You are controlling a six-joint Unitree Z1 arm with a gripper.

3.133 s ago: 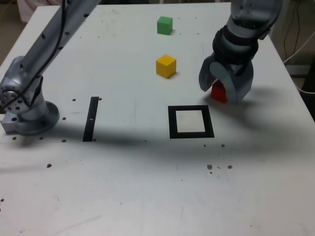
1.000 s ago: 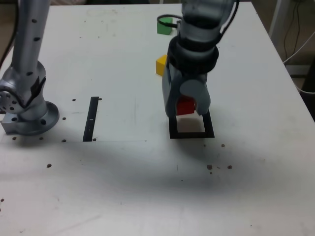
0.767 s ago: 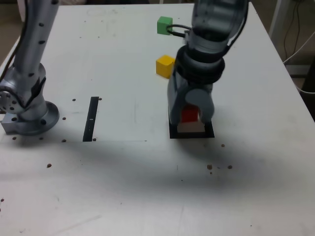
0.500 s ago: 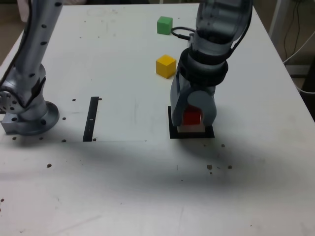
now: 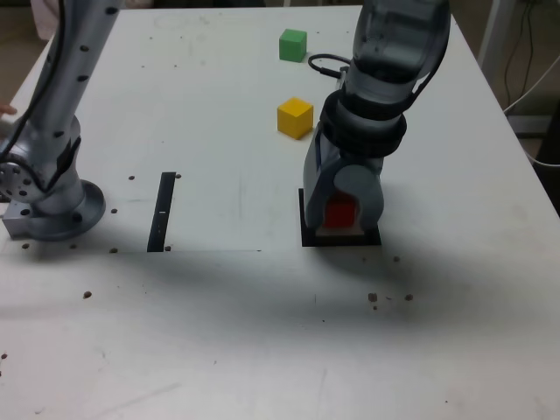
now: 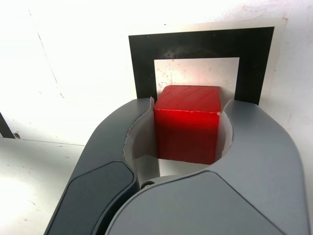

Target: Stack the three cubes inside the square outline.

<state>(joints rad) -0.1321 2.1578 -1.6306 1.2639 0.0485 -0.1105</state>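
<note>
My gripper [image 5: 342,210] is shut on the red cube [image 5: 340,211] and holds it low over the square outline [image 5: 308,238], a black frame with a white centre. In the wrist view the red cube [image 6: 187,123] sits clamped between the two grey fingers [image 6: 139,142], above the white centre of the square outline [image 6: 200,44]. Whether the cube touches the table I cannot tell. The yellow cube [image 5: 295,117] rests on the table behind the gripper. The green cube [image 5: 293,45] lies farther back, near the far edge.
The arm's grey base [image 5: 48,203] stands at the exterior view's left. A thin black strip [image 5: 161,212] lies between the base and the outline. A black cable [image 5: 325,63] loops off the arm close to the green cube. The table's right edge runs well to the right of the gripper.
The gripper has carried the red cube from the table's right side over to the square outline. The yellow and green cubes have not moved.
</note>
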